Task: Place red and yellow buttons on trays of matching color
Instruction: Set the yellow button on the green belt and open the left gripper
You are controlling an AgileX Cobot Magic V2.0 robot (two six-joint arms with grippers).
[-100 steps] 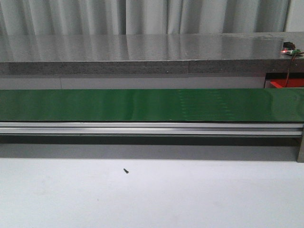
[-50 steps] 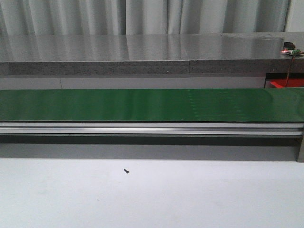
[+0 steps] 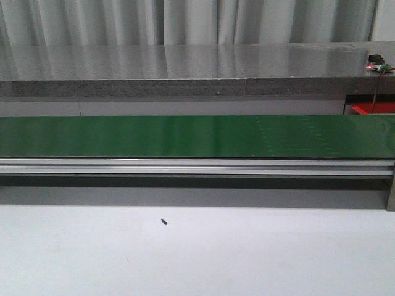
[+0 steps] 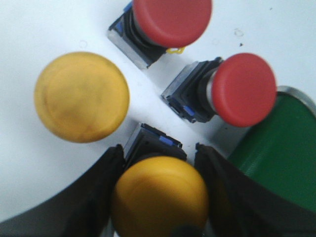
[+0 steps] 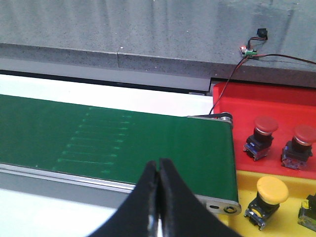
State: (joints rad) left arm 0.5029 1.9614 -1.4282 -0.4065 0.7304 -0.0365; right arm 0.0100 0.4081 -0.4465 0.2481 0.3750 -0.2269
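Ahead of you the white tabletop [image 3: 197, 253] runs wide and bare but for one small dark speck [image 3: 164, 221] lying on it. Behind it stretches the green conveyor belt [image 3: 185, 135] on its aluminium rail [image 3: 185, 166], then a grey stone-look counter [image 3: 185, 68], with pale curtains [image 3: 185, 21] closing off the room. At the far right a red edge [image 3: 370, 109] peeks past the belt end, under a little circuit board [image 3: 378, 66] with a lit red light.

Your left gripper [image 4: 159, 197] has its jaws apart, one on each side of a yellow button [image 4: 159, 200] that sits between them; whether the fingers [image 4: 98, 197] touch it, you cannot tell. Nearby on the white surface stand another yellow button [image 4: 81, 97] and two red buttons [image 4: 243, 89] [image 4: 172, 20], with the belt's rounded end [image 4: 276, 158] just beside.

Your right gripper [image 5: 158, 197] hangs over the belt's near edge with its jaws together, holding nothing. Beyond the belt end you see a red tray [image 5: 266, 106] carrying two red buttons [image 5: 260, 136] [image 5: 298, 145], and next to it a yellow tray [image 5: 291, 187] with a yellow button [image 5: 266, 197]; another part-seen item sits at the frame's edge.
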